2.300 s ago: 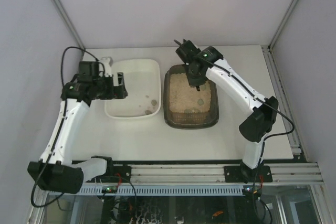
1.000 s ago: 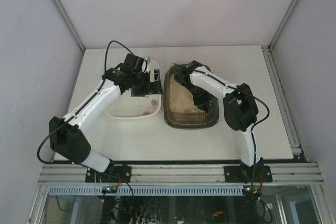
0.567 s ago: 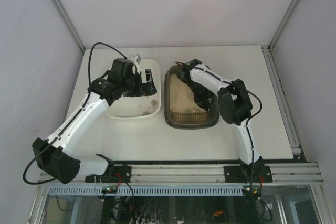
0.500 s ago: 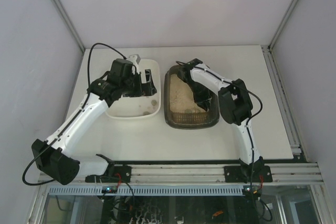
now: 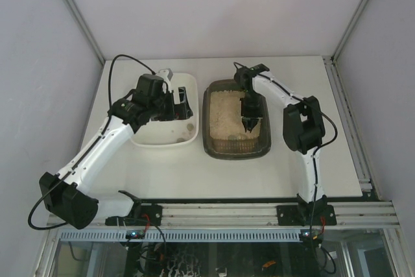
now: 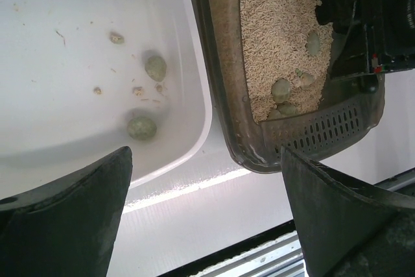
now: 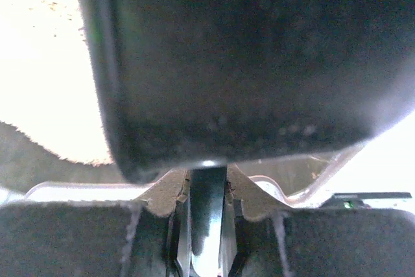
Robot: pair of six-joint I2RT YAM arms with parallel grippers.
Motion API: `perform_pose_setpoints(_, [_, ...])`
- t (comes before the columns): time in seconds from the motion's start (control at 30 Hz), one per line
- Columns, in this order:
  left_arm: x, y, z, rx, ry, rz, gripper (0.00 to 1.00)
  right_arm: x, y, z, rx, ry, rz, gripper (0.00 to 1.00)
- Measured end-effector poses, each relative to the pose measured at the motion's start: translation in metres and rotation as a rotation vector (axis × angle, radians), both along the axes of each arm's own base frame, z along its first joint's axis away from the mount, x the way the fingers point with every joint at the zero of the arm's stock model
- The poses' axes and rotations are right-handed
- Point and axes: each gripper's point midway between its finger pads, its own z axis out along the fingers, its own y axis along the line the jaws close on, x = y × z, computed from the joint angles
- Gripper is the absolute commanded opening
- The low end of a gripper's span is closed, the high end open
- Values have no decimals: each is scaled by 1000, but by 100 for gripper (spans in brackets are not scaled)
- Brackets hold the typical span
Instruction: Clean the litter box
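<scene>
Sliding the black slotted scoop [image 6: 314, 133] shallow and slow under the greenish clumps [image 6: 281, 89] looks smartest, right gripper [image 5: 250, 121] pinched on its handle inside the litter box [image 5: 207, 124] mid-tabletop, left gripper [image 6: 204, 160] gaping wide over the white tray [image 6: 65, 95].

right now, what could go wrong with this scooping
1. The scoop in the right hand is in the right part of the litter box; a quick lift could flick litter over the rim onto the table.
2. The open left hand hangs over the white tray, so the carry across might hit it.
</scene>
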Motion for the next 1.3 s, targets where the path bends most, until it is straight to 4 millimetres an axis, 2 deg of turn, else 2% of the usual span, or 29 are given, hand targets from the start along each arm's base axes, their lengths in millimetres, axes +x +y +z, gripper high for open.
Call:
perform_pose_setpoints(0.37, [1, 3, -4, 1, 7, 7, 100, 17, 26, -2, 294, -17, -46, 0])
perform_pose_setpoints(0.57, [1, 2, -4, -2, 8, 5, 100, 20, 44, -3, 407, -15, -42, 0])
perform_pose_setpoints(0.73, [1, 3, -4, -2, 9, 6, 100, 20, 50, -6, 492, -20, -35, 0])
perform_pose_setpoints(0.93, [1, 3, -4, -1, 8, 5, 100, 12, 48, -7, 588, -45, -45, 0])
perform_pose_setpoints(1.1, [2, 3, -5, 2, 0, 0, 100, -11, 47, 1, 685, -35, -63, 0])
perform_pose_setpoints(1.3, [2, 5, -10, 20, 0, -4, 100, -23, 49, 12, 758, -17, -74, 0])
